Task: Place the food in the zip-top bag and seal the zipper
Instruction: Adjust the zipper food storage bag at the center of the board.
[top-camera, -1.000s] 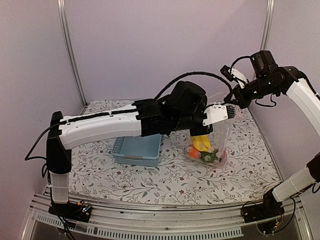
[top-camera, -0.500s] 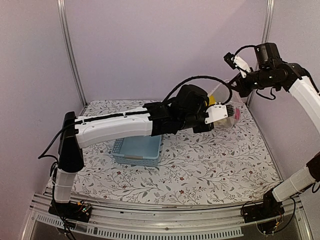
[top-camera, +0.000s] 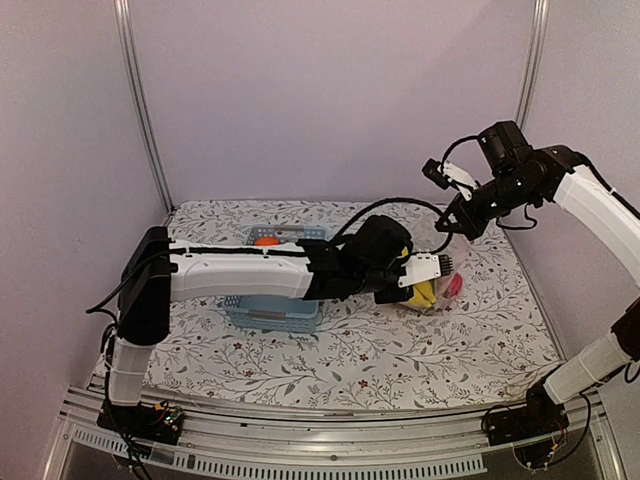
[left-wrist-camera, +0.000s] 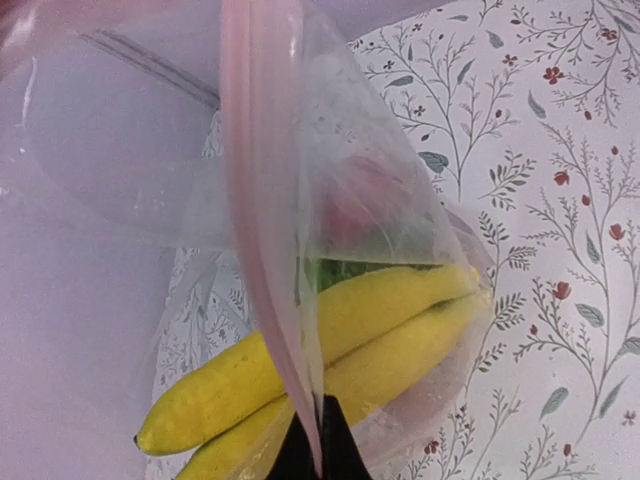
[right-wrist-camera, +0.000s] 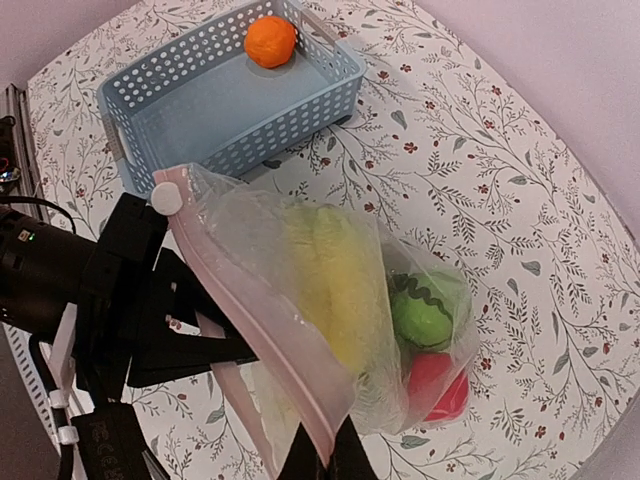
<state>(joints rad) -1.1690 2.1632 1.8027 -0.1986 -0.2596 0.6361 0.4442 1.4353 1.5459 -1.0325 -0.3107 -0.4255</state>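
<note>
Left gripper (left-wrist-camera: 320, 452) and right gripper (right-wrist-camera: 322, 458) each pinch the zipper (right-wrist-camera: 255, 325). Sealing now would strand 1 orange (right-wrist-camera: 271, 41) in the basket (right-wrist-camera: 300, 110), upper left.

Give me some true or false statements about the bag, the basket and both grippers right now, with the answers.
The bananas are inside the zip-top bag. True.
The blue basket is empty. False: an orange lies in it.
The left gripper and right gripper are each shut on the bag's zipper strip. True.
The green piece lies loose outside the bag. False: the green piece is in the bag, next to a red piece.
</note>
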